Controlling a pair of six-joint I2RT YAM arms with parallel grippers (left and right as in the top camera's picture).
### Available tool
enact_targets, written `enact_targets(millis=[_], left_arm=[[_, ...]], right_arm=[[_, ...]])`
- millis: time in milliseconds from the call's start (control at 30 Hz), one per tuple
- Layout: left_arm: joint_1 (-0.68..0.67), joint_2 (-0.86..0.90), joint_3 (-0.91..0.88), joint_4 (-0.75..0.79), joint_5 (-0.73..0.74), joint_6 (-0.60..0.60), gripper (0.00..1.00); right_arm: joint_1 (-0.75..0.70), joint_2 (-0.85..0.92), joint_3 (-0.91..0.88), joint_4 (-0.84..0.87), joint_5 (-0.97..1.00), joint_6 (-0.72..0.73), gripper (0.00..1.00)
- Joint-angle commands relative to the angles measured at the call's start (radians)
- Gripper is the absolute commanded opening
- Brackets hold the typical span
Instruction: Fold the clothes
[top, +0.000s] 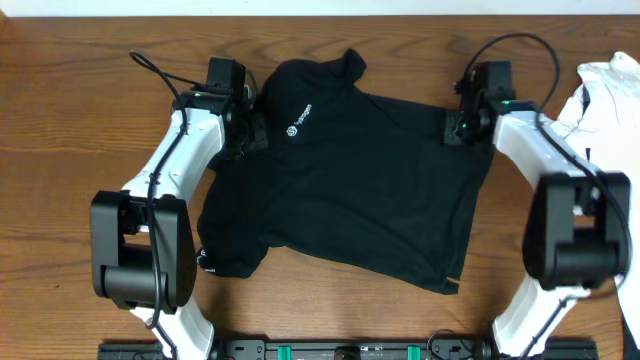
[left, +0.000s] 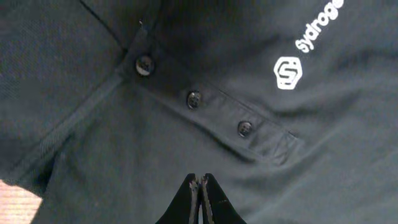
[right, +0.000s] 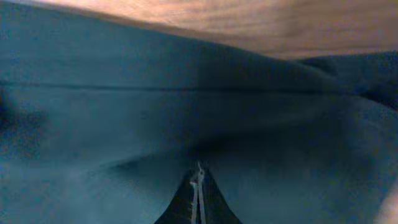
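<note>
Jaws, left gripper (left: 199, 185): together, tips meeting on dark fabric just below the button placket. Whether any cloth is caught between them cannot be told.

Jaws, right gripper (right: 198, 178): together, tips set into a shallow crease of fabric. A thin pale sliver shows between the fingers (right: 186, 202); whether cloth is caught cannot be told.

Item 1: black polo shirt (top: 350, 180), soft knit, short-sleeved. It lies front-up in the middle of the wooden table (top: 60, 150), between the two arms, rumpled rather than flat. The collar (top: 340, 65) points toward the left. The left gripper sits at the shirt's left edge near the collar, the right gripper at its far right edge.

Item 1a: placket with three dark buttons (left: 194, 98) in a diagonal row, all fastened.

Item 1b: small white hexagonal chest logo (left: 288, 73) with white lettering (left: 320, 25) beside it, partly cut off in the left wrist view.

Item 2: white garment (top: 605, 95), bunched at the table's far right, apart from the shirt, beyond the right arm.
</note>
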Motion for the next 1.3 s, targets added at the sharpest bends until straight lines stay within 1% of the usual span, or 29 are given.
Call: enact_targets(millis=[0, 233, 400, 633, 800, 867, 933, 1033, 1167, 1267], left_arm=[[0.003, -0.005, 0.018, 0.01, -0.064, 0.021, 0.06], [0.003, -0.005, 0.015, 0.03, -0.143, 0.021, 0.06], [0.003, -0.002, -0.001, 0.073, -0.143, 0.021, 0.06], [0.003, 0.002, -0.01, 0.101, -0.185, 0.021, 0.06], [0.003, 0.004, -0.01, 0.112, -0.217, 0.021, 0.06], [0.003, 0.004, -0.009, 0.139, -0.217, 0.021, 0.06], [0.003, 0.004, -0.005, 0.167, -0.217, 0.021, 0.07], [0.003, 0.004, -0.004, 0.186, -0.217, 0.021, 0.06], [0.006, 0.004, -0.005, 0.157, -0.239, 0.02, 0.06], [0.017, 0.004, -0.005, 0.108, -0.265, 0.002, 0.07]], right_arm=[[-0.016, 0.073, 0.013, 0.057, 0.004, -0.013, 0.01], [-0.027, 0.18, 0.014, 0.214, 0.022, -0.011, 0.01], [-0.043, 0.253, 0.048, 0.28, 0.042, -0.029, 0.01], [-0.068, 0.373, 0.231, 0.262, 0.065, -0.072, 0.01], [-0.075, 0.386, 0.347, 0.235, 0.081, -0.105, 0.01], [-0.073, 0.367, 0.419, 0.182, 0.081, -0.135, 0.11], [-0.066, 0.336, 0.499, 0.084, 0.082, -0.145, 0.21], [-0.053, 0.267, 0.603, -0.09, 0.079, -0.143, 0.28], [-0.034, 0.141, 0.668, -0.312, 0.059, -0.143, 0.33], [-0.033, 0.026, 0.669, -0.465, 0.059, -0.093, 0.29]])
